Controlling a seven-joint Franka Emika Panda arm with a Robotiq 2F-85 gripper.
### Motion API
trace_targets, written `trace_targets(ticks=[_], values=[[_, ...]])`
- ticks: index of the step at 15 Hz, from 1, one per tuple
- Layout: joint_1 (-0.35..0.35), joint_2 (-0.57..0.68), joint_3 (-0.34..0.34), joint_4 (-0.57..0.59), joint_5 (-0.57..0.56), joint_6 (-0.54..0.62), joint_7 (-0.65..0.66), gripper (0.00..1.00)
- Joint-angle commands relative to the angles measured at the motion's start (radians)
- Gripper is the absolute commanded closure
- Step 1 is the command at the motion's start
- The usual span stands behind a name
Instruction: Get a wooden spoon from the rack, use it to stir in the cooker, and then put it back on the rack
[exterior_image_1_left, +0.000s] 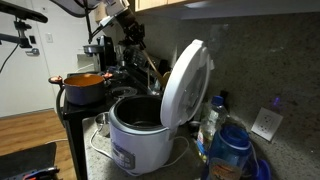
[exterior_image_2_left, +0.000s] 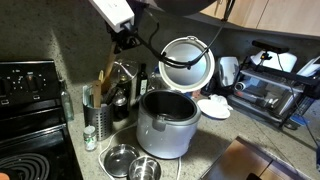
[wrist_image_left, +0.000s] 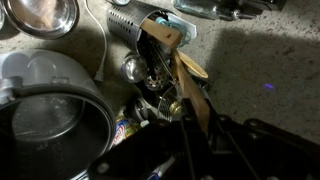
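The white cooker (exterior_image_1_left: 135, 140) stands with its oval lid (exterior_image_1_left: 185, 85) raised and the pot open; it shows in both exterior views (exterior_image_2_left: 165, 130) and at the left of the wrist view (wrist_image_left: 40, 85). The silver rack (exterior_image_2_left: 118, 88) full of utensils stands just behind it, and lies right under the wrist camera (wrist_image_left: 150, 70). My gripper (wrist_image_left: 195, 125) hovers above the rack (exterior_image_1_left: 128, 28) (exterior_image_2_left: 125, 40). Its fingers sit on either side of the wooden spoon's light-brown handle (wrist_image_left: 190, 92), and the spoon's lower end still sits among the other utensils.
A pot (exterior_image_1_left: 85, 85) sits on the stove (exterior_image_2_left: 30, 110) beside the rack. Metal bowls (exterior_image_2_left: 120, 158) lie in front of the cooker. A toaster oven (exterior_image_2_left: 270, 95) and a blue bottle (exterior_image_1_left: 230, 150) stand on its other side. A wall is close behind.
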Motion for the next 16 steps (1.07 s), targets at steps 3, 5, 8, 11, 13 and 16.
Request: trace_targets(ticks=[3, 5, 8, 11, 13, 16], values=[[0.039, 0.02, -0.024, 0.019, 0.073, -0.004, -0.027, 0.95], [0.043, 0.022, -0.028, 0.015, 0.085, -0.006, -0.027, 0.95], [0.043, 0.019, -0.037, 0.006, 0.09, -0.008, -0.025, 0.95], [0.04, 0.013, -0.042, -0.002, 0.095, -0.012, -0.014, 0.95], [0.039, 0.008, -0.045, 0.005, 0.094, -0.011, -0.015, 0.95], [0.038, 0.004, -0.051, 0.013, 0.092, -0.009, -0.013, 0.95]])
